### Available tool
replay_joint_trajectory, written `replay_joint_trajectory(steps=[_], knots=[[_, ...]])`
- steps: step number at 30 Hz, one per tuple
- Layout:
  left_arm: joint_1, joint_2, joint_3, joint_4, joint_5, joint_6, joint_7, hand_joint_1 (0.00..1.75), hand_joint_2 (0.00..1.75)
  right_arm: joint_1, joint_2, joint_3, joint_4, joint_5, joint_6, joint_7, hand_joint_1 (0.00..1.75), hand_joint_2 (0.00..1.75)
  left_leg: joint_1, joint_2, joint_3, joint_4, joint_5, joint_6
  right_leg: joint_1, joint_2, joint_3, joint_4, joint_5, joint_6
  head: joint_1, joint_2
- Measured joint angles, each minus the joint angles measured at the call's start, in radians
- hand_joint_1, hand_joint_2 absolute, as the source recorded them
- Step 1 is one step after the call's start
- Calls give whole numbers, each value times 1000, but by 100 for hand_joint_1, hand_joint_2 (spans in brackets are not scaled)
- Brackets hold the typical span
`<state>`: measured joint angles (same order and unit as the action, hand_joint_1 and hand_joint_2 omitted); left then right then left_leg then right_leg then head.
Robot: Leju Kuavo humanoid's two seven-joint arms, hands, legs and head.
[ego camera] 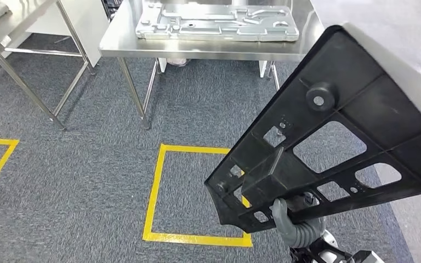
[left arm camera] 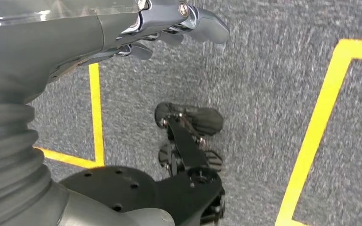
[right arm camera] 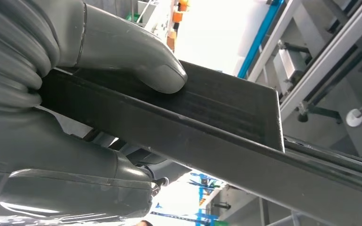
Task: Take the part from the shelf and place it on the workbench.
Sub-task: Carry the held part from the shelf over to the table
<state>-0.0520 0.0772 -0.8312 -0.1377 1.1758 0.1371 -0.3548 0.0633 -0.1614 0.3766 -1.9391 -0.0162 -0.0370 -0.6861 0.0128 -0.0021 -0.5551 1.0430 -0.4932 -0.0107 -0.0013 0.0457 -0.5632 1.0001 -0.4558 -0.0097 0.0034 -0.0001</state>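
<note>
A large black plastic part (ego camera: 334,137), a flat ribbed panel with cut-out windows and a round boss, fills the right of the head view, raised and tilted above the carpet. My right hand (ego camera: 293,216) grips its lower edge from below. In the right wrist view the thumb (right arm camera: 136,56) presses on a raised rib of the black part (right arm camera: 226,122) while the fingers wrap underneath. A steel workbench (ego camera: 197,46) stands ahead at the top of the head view. My left hand (left arm camera: 169,28) hangs over the carpet with nothing in it, fingers partly curled.
A grey metal tray-like plate (ego camera: 216,22) lies on the workbench. A second steel table (ego camera: 11,33) stands at the far left. Yellow tape squares (ego camera: 159,192) mark the grey carpet. A pale surface edge (ego camera: 411,71) runs along the upper right.
</note>
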Motion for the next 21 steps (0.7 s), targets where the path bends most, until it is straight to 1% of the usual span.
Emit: replay_joint_trajectory(steps=[1, 2, 3, 4, 5, 7, 8, 9, 10, 12, 13, 14, 15, 16, 17, 18, 19, 20, 21], knots=[[-1, 1, -2, 0, -1, -1, -1, 0, 175, 2, 0, 0, 0, 1, -2, 0, 175, 175, -2, -3, 13, -32, 5, 8, 1, 2, 1, 5, 0, 8, 0, 0], [-2, 1, -5, 0, -2, -2, -2, 0, 175, 5, 0, 0, 0, 3, -3, 0, 175, 175, -2, -3, 21, -44, 2, 15, 0, 1, -1, 12, -1, 17, 0, 0], [-2, 2, -8, 0, -3, -2, -3, 0, 175, 8, 0, 0, 0, 5, -5, 0, 175, 175, -2, -2, 26, -51, 0, 22, 0, -5, -8, 30, -7, 26, 2, 0], [-2, 2, -11, 0, -3, -2, -4, 0, 175, 9, 0, 0, 0, 7, -7, 0, 175, 175, -1, 0, 32, -53, 0, 26, -1, -14, -22, 60, -23, 29, 4, 0], [-2, 2, -13, 0, -4, -3, -4, 0, 175, 9, 0, 0, 0, 9, -9, 0, 175, 175, 0, 2, 36, -54, -2, 30, -4, -24, -49, 110, -48, 34, 5, 0], [-1, 2, -17, 0, -6, -5, -4, 0, 175, 13, -1, -1, -1, 10, -15, 0, 175, 175, 0, 6, 42, -53, -10, 33, -8, -33, -125, 239, -100, 44, 7, 0], [0, 2, -18, 0, -6, -7, -4, 0, 175, 15, -2, -1, -1, 11, -18, 0, 175, 175, 0, 7, 46, -53, -15, 32, -11, -34, -157, 286, -110, 49, 7, 0], [1, 2, -20, 0, -7, -9, -4, 0, 175, 18, -2, -1, -1, 11, -19, 0, 175, 175, 0, 9, 54, -53, -21, 30, -14, -35, -173, 298, -100, 52, 7, 0], [2, 2, -21, 0, -8, -10, -4, 0, 175, 20, -2, -2, -1, 11, -20, 0, 175, 175, 0, 10, 64, -53, -29, 28, -16, -38, -167, 269, -71, 53, 7, 0], [1, 2, -26, 0, -10, -11, -4, 0, 175, 23, -4, -2, -1, 11, -20, 0, 175, 175, 1, 12, 88, -54, -46, 21, -18, -48, -116, 136, 12, 49, 8, 0], [1, 2, -28, 0, -10, -12, -4, 0, 175, 24, -4, -3, -1, 11, -20, 0, 175, 175, 1, 14, 98, -55, -55, 16, -15, -55, -94, 76, 30, 44, 7, 0], [-1, 3, -30, 0, -10, -12, -4, 0, 175, 24, -5, -3, -2, 11, -20, 0, 175, 175, 0, 16, 103, -58, -62, 9, -11, -60, -81, 40, 37, 36, 7, 0], [-2, 3, -32, 0, -10, -12, -4, 0, 175, 25, -5, -3, -2, 11, -19, 0, 175, 175, -1, 19, 110, -58, -66, 3, -8, -62, -77, 27, 31, 27, 8, 0], [-3, 4, -34, 0, -10, -12, -4, 0, 175, 26, -5, -4, -2, 11, -19, 0, 175, 175, -2, 21, 115, -58, -67, -4, -5, -61, -75, 22, 21, 18, 8, 0], [-4, 4, -36, 0, -10, -12, -4, 0, 175, 27, -5, -4, -2, 10, -17, 0, 175, 175, -2, 23, 118, -51, -66, -10, -7, -56, -67, 20, 20, 9, 8, 0], [-4, 4, -38, 0, -10, -12, -4, 0, 175, 28, -5, -4, -2, 8, -15, 0, 175, 175, -1, 22, 114, -27, -62, -14, -8, -53, -56, 16, 16, 2, 7, 0], [-6, 4, -39, 0, -10, -11, -4, 0, 175, 27, -5, -4, -2, 6, -12, 0, 175, 175, 1, 19, 93, 14, -60, -16, -8, -50, -44, 14, 9, -5, 4, 0], [-7, 4, -40, 0, -9, -11, -4, 0, 175, 26, -5, -5, -3, 5, -9, 0, 175, 175, 2, 16, 58, 73, -65, -18, -8, -49, -31, 11, 2, -11, 3, 0], [-7, 4, -41, 0, -8, -11, -4, 0, 175, 26, -5, -5, -3, 3, -5, 0, 175, 175, 2, 13, 12, 142, -81, -20, -7, -48, -19, 10, -8, -15, 0, 0]])
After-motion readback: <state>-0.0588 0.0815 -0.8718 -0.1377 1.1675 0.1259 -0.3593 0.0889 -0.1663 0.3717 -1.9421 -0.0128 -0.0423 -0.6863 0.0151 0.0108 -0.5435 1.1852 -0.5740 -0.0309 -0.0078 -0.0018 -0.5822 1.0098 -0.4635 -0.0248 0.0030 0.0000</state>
